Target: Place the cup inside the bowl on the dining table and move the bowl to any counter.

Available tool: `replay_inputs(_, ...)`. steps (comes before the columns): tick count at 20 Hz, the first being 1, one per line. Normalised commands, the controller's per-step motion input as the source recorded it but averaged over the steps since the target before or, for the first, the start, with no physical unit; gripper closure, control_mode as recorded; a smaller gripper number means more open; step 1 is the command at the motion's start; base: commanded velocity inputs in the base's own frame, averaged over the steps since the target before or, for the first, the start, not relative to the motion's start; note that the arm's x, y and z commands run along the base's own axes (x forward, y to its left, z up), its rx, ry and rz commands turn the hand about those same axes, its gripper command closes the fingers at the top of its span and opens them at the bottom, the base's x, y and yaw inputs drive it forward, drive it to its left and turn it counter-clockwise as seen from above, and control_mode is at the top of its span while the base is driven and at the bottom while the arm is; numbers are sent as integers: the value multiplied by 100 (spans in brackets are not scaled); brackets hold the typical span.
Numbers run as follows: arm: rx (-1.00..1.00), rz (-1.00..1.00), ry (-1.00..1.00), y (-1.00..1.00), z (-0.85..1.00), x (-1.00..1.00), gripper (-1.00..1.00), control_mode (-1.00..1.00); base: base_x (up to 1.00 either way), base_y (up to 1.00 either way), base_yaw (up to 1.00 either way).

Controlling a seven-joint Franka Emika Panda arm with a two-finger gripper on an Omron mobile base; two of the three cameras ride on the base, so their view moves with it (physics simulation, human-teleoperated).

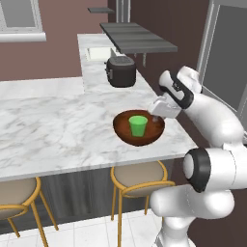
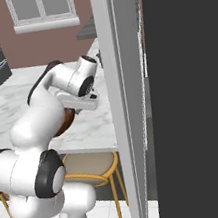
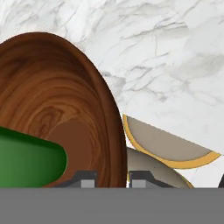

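The dark wooden bowl is at the near right corner of the marble dining table. The green cup stands upright inside it. My gripper reaches down onto the bowl's right rim. In the hand view the bowl has its rim running between my two fingertips, with the gripper shut on it and the cup at lower left. Whether the bowl rests on the table or hangs just above it I cannot tell. In the right base view a sliver of the bowl peeks out behind my arm.
A black toaster sits on the marble top behind the bowl, under a dark shelf. Gold-framed stools stand under the table's near edge. A tall dark panel rises close on the arm's right.
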Motion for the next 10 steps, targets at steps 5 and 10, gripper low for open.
replay_inputs(5,0,0,0,-5,6,-49,100,-100,0,0,0)
replay_inputs(10,0,0,0,-2,0,-44,100,-100,0,0,0)
